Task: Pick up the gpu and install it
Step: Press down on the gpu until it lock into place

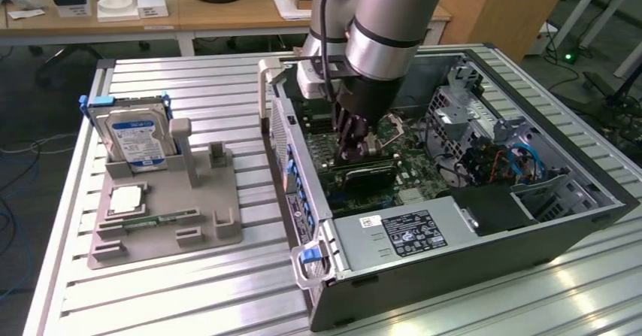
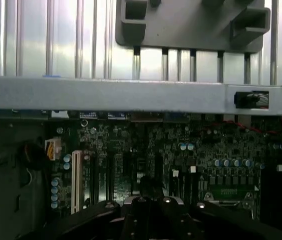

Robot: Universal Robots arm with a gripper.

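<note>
Our pincer [image 1: 353, 149] is inside the open computer case [image 1: 561, 223], closed tight, with the gpu [image 1: 363, 172] directly beneath its tips, standing on the motherboard [image 2: 190, 150]. We judge the card light, stiff and fragile, best held by its edges, clear of fan and contacts. Beyond, on the surface [image 1: 201, 291], a holder [image 1: 201, 231] carries a hard drive [image 1: 135, 137]; we are not gripping the card.

I count one robot arm [image 1: 386, 28] reaching into one open computer case [image 1: 561, 223]. Under the jaws sits one graphics card [image 1: 363, 174]. Off to the side of the jaws, outside the case, I see one grey holder [image 1: 165, 227] carrying one hard drive [image 1: 137, 142], one processor chip [image 1: 125, 200] and one memory stick [image 1: 161, 219].
</note>
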